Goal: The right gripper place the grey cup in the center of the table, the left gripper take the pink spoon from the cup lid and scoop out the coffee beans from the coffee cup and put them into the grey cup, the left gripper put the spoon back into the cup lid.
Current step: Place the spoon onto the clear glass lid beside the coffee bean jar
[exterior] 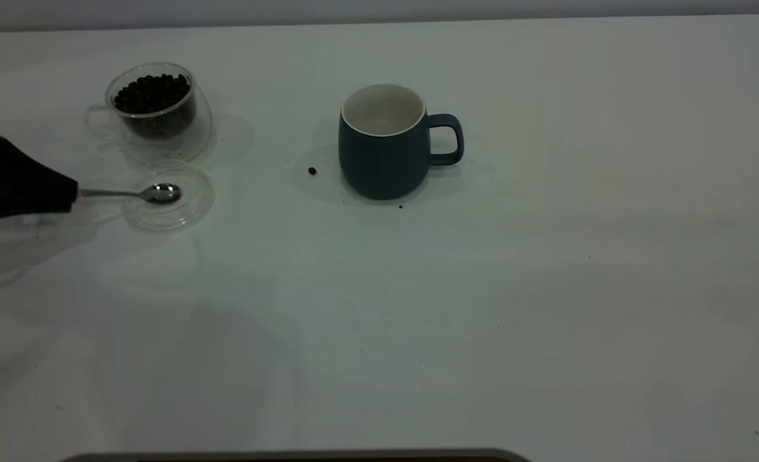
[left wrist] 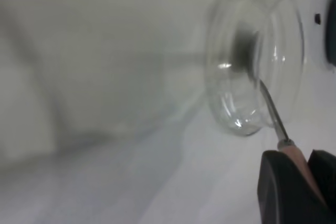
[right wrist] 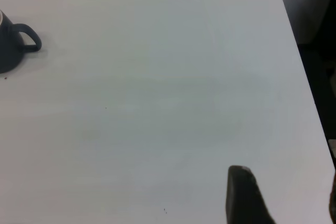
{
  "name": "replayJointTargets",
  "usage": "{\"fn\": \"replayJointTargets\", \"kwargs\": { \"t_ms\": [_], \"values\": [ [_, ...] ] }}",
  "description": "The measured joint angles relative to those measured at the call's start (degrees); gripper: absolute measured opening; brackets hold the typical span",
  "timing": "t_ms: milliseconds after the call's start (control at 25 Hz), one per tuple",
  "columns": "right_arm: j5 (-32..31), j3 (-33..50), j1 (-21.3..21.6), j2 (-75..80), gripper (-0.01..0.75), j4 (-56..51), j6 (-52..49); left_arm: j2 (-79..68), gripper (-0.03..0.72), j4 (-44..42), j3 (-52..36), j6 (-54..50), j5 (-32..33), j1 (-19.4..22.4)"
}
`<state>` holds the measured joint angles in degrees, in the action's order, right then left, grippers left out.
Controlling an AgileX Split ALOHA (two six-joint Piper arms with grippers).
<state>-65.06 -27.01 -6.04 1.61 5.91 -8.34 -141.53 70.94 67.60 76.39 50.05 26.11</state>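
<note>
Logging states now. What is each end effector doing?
Left end effector: closed on the pink spoon.
Right end effector: open, holding nothing.

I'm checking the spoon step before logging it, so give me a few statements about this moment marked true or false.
1. The left gripper is shut on the pink spoon. True.
2. The spoon's bowl is inside the coffee cup. False: it lies over the cup lid.
3. The grey cup lies tipped on its side. False: it stands upright, handle toward the right arm's side.
4. A loose coffee bean lies on the table beside the grey cup. True.
5. The coffee cup is empty. False: it holds coffee beans.
</note>
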Motion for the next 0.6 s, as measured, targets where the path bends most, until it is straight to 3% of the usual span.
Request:
{"fn": "replayJointTargets", "kwargs": {
  "t_ms": [440, 600],
  "values": [
    [0.0, 0.0, 0.0, 0.0, 0.42, 0.0, 0.0, -4.6, 0.107, 5.4, 0.6, 0.2, 3.0, 0.0],
    [0.0, 0.0, 0.0, 0.0, 0.42, 0.0, 0.0, -4.6, 0.152, 5.6, 0.7, 0.2, 2.7, 0.0]
  ]
}}
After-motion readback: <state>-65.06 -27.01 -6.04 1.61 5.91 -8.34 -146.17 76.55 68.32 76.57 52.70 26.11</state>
